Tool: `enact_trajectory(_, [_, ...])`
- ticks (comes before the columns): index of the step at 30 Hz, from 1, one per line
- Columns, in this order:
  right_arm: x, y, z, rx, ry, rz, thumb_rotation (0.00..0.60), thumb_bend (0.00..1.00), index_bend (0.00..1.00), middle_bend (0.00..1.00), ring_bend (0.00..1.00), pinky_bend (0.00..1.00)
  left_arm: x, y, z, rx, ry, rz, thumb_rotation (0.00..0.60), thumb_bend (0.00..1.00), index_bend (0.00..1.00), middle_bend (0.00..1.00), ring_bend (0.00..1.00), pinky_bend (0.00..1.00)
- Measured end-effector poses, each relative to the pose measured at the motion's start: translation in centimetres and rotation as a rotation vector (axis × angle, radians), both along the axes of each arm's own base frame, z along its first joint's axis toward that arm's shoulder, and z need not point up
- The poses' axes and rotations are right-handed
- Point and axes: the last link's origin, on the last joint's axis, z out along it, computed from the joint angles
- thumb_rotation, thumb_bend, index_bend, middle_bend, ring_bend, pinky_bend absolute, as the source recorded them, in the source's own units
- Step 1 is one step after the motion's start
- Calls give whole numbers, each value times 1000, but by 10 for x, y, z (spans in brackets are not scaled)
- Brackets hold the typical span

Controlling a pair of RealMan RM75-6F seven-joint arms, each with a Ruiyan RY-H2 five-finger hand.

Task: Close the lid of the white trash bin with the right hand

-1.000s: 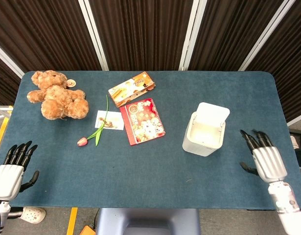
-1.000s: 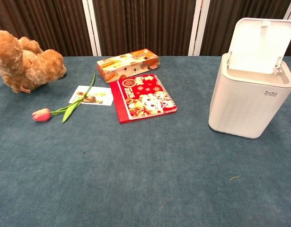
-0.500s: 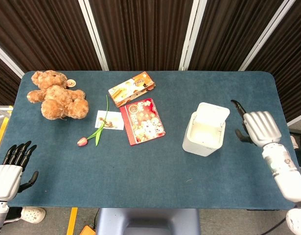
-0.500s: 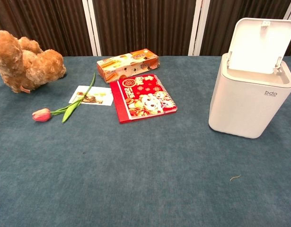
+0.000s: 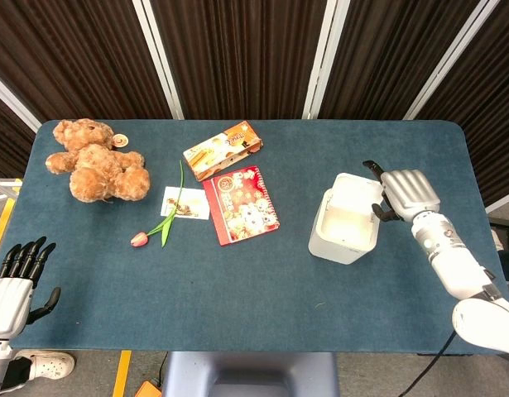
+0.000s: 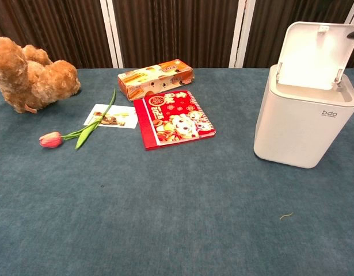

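1. While the white trash bin (image 5: 345,222) stands on the right part of the blue table (image 5: 254,306), its lid (image 5: 359,192) is tipped up at the far side and the mouth is open; the chest view shows the lid (image 6: 313,54) leaning back above the body (image 6: 306,123), which carries a small grey logo on its front.
2. Just behind and to the right of the raised lid sits the right hand (image 5: 405,192), back of the hand up, holding nothing; its dark fingertips (image 5: 372,168) point left toward the lid's far edge and look very near it, though I cannot tell whether they touch.
3. Only a dark sliver shows at the right border of the chest view, beside the top of the lid, too little to read.
4. Down at the near left corner, over the table, the left hand (image 5: 12,285) is held level with its fingers straight and a little apart, empty.
5. Far left on the table lies a brown teddy bear (image 5: 97,169); an orange box (image 5: 223,150) lies near the far middle, with a red booklet (image 5: 241,204) just in front of it.
6. A pink tulip (image 5: 164,219) lies left of the booklet, its stem crossing a small white card (image 5: 185,203); all of these sit well apart from the bin.
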Motion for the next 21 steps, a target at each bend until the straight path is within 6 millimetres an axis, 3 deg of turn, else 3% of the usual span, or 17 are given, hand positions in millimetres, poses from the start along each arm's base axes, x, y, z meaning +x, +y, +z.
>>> enact_trajectory(9, [-2,3,-8,52,5,-3,600,496,347,1000,1000,1000,-1,2,-2,-12,1,15,600,409,0,0,0,9])
enact_trajectory(18, [-3,8,-5,44,8,6,600,495,368,1000,1000,1000,0,2,-3,-15,5,13,600,408,0,0,0,10])
enact_trajectory(21, [-2,18,-7,67,11,22,600,495,359,1000,1000,1000,1,1,-3,-15,3,9,600,409,0,0,0,10])
